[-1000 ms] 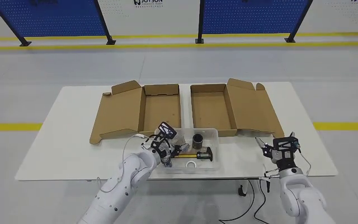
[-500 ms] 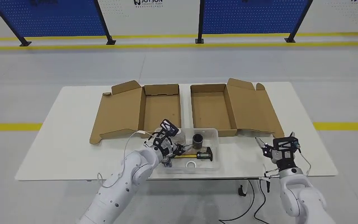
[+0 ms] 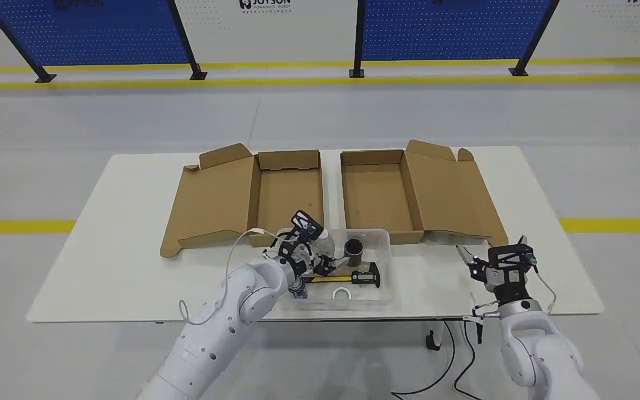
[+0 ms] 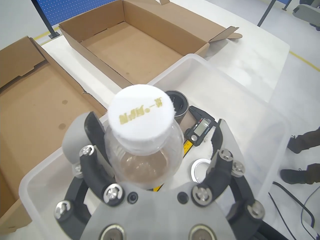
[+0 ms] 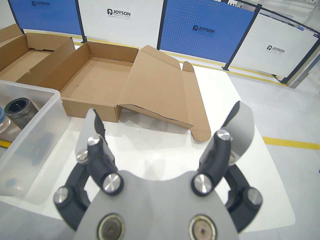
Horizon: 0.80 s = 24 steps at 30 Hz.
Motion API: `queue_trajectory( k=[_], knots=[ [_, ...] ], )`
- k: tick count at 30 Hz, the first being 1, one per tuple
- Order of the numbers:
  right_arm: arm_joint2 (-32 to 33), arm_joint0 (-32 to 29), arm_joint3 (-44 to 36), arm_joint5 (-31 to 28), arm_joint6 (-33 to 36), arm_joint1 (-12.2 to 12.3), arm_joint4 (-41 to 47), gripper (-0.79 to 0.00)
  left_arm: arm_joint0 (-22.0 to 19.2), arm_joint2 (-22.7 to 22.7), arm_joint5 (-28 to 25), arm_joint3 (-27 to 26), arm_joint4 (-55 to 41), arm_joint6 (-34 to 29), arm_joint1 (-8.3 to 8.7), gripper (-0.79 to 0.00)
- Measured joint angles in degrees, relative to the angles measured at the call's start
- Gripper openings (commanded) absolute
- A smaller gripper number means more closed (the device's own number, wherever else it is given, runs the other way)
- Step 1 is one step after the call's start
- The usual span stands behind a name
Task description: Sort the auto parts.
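Observation:
A clear plastic bin point(image 3: 386, 296) at the table's front holds a small clear bottle point(image 4: 142, 136) with a white cap, a black cylinder point(image 4: 178, 104), a digital caliper point(image 4: 200, 129) and a metal ring point(image 4: 198, 173). My left gripper point(image 4: 155, 126) is over the bin's left part, open. The upright bottle stands between its fingers, against one finger point(image 4: 93, 132) and apart from the other. In the top view the cylinder point(image 3: 353, 247) and caliper point(image 3: 366, 275) lie just right of that gripper point(image 3: 314, 262). My right gripper point(image 5: 165, 109) is open with nothing in it, above bare table right of the bin.
Two open cardboard boxes, one on the left point(image 3: 287, 196) and one on the right point(image 3: 376, 196), lie behind the bin with their flaps spread. Bare table lies at the far left and around the right gripper point(image 3: 497, 262). The front edge is close behind both arms.
My left gripper has moved right and a little farther into the bin, coming around the bottle. The right arm has not moved.

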Motion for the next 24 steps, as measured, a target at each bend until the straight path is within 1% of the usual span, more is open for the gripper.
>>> queue_trajectory(
  k=[2,5,6,7,9,10,11,12,20,23,24],
  knots=[
    [0.0,0.0,0.0,0.0,0.0,0.0,0.0,0.0,-0.2,0.0,0.2,0.7,-0.4,0.1,-0.1,-0.089],
    [0.0,0.0,0.0,0.0,0.0,0.0,0.0,0.0,-0.7,-0.2,0.3,2.2,-2.7,-0.3,-0.33,-0.12],
    [0.0,0.0,0.0,0.0,0.0,0.0,0.0,0.0,-1.0,-0.3,0.3,2.7,-3.8,-0.6,-0.41,-0.166],
    [0.0,0.0,0.0,0.0,0.0,0.0,0.0,0.0,-1.3,-0.3,0.3,3.0,-4.5,-0.9,-0.47,-0.243],
    [0.0,0.0,0.0,0.0,0.0,0.0,0.0,0.0,-1.8,-0.1,0.3,3.6,-4.1,-1.0,-0.54,-0.262],
    [0.0,0.0,0.0,0.0,0.0,0.0,0.0,0.0,-1.8,0.0,0.3,3.8,-3.9,-0.9,-0.57,-0.286],
    [0.0,0.0,0.0,0.0,0.0,0.0,0.0,0.0,-2.0,0.1,0.3,4.1,-3.6,-0.8,-0.6,-0.366],
    [0.0,0.0,0.0,0.0,0.0,0.0,0.0,0.0,-2.0,0.1,0.3,4.3,-3.5,-0.7,-0.63,-0.403],
    [0.0,0.0,0.0,0.0,0.0,0.0,0.0,0.0,-2.4,0.5,0.2,5.4,-3.2,-0.1,-0.84,-0.453],
    [0.0,0.0,0.0,0.0,0.0,0.0,0.0,0.0,-2.5,0.6,0.2,5.5,-2.8,0.1,-0.87,-0.539],
    [0.0,0.0,0.0,0.0,0.0,0.0,0.0,0.0,-2.5,0.6,0.2,5.5,-2.7,0.2,-0.88,-0.606]
  ],
)
